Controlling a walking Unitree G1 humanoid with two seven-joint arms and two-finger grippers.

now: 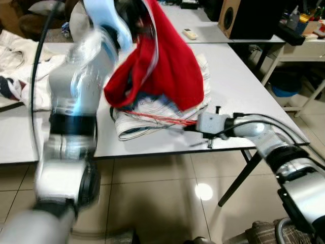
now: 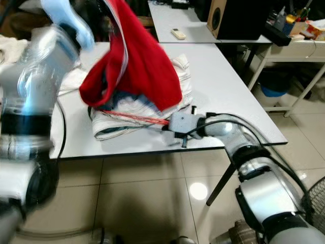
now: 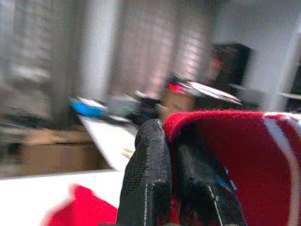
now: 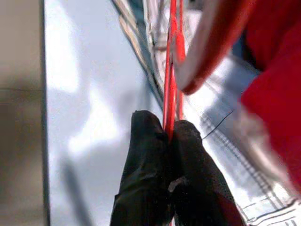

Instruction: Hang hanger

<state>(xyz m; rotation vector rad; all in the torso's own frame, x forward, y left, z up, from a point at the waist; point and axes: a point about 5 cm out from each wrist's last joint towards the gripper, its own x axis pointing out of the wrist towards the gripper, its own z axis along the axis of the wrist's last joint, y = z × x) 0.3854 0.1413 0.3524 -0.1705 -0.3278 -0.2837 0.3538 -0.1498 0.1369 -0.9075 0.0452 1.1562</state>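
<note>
A thin red wire hanger [image 1: 158,118] lies along the front of a pile of white striped clothes [image 1: 137,124] on the white table [image 1: 244,86]. My right gripper [image 4: 169,125] is shut on the hanger's wire [image 4: 172,70] near the table's front edge, where it also appears [image 2: 166,127]. My left arm [image 1: 76,101] is raised and blurred. Its gripper [image 3: 171,136] is shut on the edge of a red garment [image 1: 167,66], which hangs lifted over the pile and drapes onto it.
More white clothes [image 1: 15,61] lie at the table's left. A second table behind carries a remote [image 1: 190,34] and a black speaker [image 1: 238,18]. A blue bin [image 1: 284,89] stands under a desk at right. Tiled floor lies in front.
</note>
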